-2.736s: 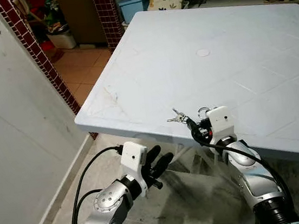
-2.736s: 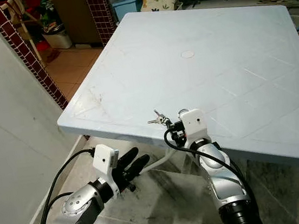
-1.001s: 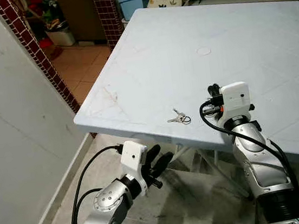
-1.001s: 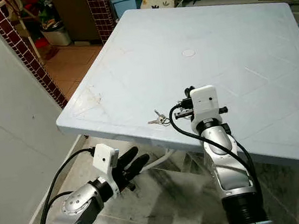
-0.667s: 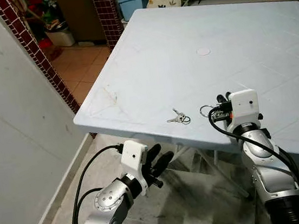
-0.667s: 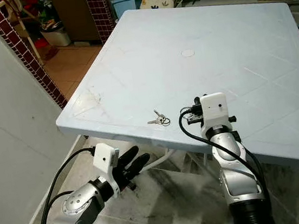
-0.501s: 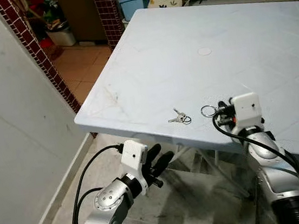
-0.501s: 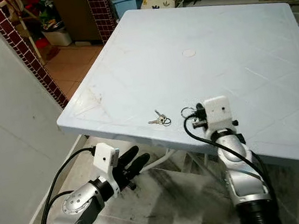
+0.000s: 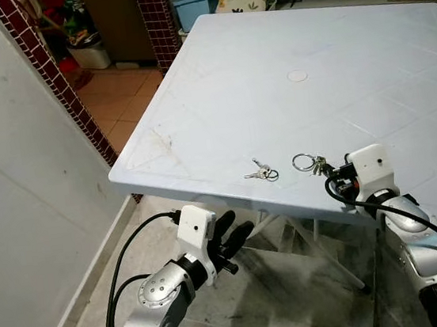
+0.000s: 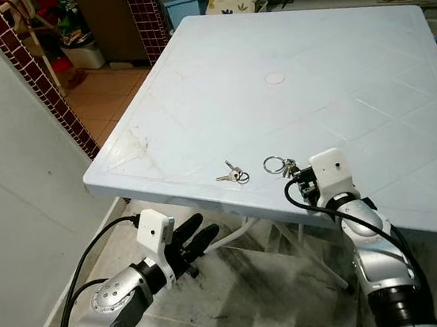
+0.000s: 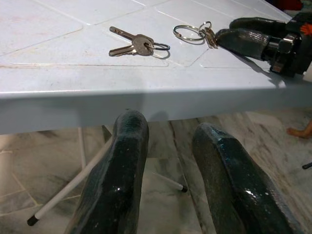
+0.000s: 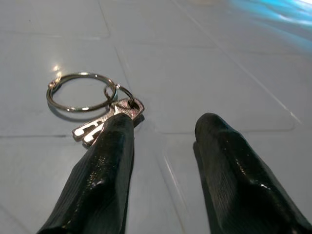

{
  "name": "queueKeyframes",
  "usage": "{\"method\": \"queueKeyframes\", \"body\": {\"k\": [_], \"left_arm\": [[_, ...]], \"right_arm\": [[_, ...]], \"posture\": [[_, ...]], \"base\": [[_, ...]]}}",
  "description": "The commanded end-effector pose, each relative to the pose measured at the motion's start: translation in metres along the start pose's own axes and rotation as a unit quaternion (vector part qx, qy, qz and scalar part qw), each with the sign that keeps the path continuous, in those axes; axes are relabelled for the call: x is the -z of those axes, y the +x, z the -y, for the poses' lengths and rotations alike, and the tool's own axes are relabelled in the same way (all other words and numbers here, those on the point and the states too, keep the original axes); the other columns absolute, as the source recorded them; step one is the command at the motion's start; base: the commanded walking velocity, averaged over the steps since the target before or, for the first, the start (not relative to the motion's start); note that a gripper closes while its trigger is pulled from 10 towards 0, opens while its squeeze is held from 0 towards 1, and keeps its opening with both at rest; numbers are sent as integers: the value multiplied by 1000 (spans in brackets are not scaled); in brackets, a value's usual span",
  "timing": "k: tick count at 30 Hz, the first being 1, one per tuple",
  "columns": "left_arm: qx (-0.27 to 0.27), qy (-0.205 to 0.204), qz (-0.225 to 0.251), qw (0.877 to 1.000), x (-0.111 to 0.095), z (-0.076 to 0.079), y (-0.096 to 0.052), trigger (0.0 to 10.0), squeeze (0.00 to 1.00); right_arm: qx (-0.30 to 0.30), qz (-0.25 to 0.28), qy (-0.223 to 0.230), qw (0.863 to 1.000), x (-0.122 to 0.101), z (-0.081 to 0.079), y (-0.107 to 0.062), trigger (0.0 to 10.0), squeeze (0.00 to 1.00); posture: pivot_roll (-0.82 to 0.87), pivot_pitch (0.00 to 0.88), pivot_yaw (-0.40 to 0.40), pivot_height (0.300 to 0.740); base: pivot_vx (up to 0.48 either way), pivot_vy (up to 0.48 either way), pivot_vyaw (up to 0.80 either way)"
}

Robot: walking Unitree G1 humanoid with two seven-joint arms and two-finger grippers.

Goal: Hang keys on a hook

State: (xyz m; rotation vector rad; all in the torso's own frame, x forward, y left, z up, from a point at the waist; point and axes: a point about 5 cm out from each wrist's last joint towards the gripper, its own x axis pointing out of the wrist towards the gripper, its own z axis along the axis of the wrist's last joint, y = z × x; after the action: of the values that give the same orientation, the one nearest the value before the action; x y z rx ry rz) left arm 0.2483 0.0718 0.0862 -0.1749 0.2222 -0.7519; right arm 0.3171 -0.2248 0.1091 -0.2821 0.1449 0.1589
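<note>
Keys (image 10: 233, 173) and a key ring (image 10: 277, 164) lie on the table (image 10: 288, 83); right pincer (image 12: 161, 122) spread beside the ring.

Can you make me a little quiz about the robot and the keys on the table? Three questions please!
1. True or false: the right gripper is holding the keys on the big ring up in the air.
2. How many sets of keys lie on the white table?
A. one
B. two
C. four
3. Fill in: the left gripper hangs ____ the table's edge, with its fingers open.

Key:
1. False. Its fingers are open and the big ring lies flat on the table, just past one fingertip.
2. B. There is also the small set of keys, lying apart from the big ring.
3. in front of
</note>
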Motion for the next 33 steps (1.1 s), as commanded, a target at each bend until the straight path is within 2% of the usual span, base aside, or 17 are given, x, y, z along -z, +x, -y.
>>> {"method": "queueKeyframes", "body": {"k": [1,11,12,13,14,15,27,29,33], "left_arm": [[-3,7,-3,1000,0,-4,-2,10000,0],[-4,8,-4,1000,-1,-5,-4,10000,0],[-4,8,-4,1000,-1,-5,-5,10000,0],[-4,8,-4,1000,-1,-5,-5,10000,0],[-4,8,-4,1000,-1,-5,-5,10000,0],[-5,8,-5,1000,-1,-5,-5,10000,0],[-2,7,-6,1000,0,-5,-7,10000,0],[51,-9,0,999,-3,5,-5,10000,0],[78,-10,-3,997,-5,9,-5,10000,0]], "right_arm": [[-5,-1,3,1000,3,1,1,10000,0],[-40,29,2,999,-5,-5,12,10000,0],[-43,29,1,999,-4,-6,13,3294,0],[-43,29,1,999,-4,-6,13,3294,0],[-44,29,2,999,-4,-7,14,1255,0],[-44,29,3,999,-4,-7,14,0,0],[-21,13,4,1000,4,1,13,0,0],[-19,11,7,1000,7,-1,11,0,0],[-18,9,7,1000,9,-3,10,0,0]], "posture": [[-103,83,115,740],[-91,88,117,740],[-90,88,117,740],[-90,88,117,740],[-90,88,117,740],[-86,89,116,740],[-88,92,121,740],[-90,92,122,740],[-91,93,122,740]], "base": [[0,0,0],[0,0,0],[0,0,0],[0,0,0],[0,0,0],[0,0,0],[0,0,0],[0,0,0],[0,0,0]]}}
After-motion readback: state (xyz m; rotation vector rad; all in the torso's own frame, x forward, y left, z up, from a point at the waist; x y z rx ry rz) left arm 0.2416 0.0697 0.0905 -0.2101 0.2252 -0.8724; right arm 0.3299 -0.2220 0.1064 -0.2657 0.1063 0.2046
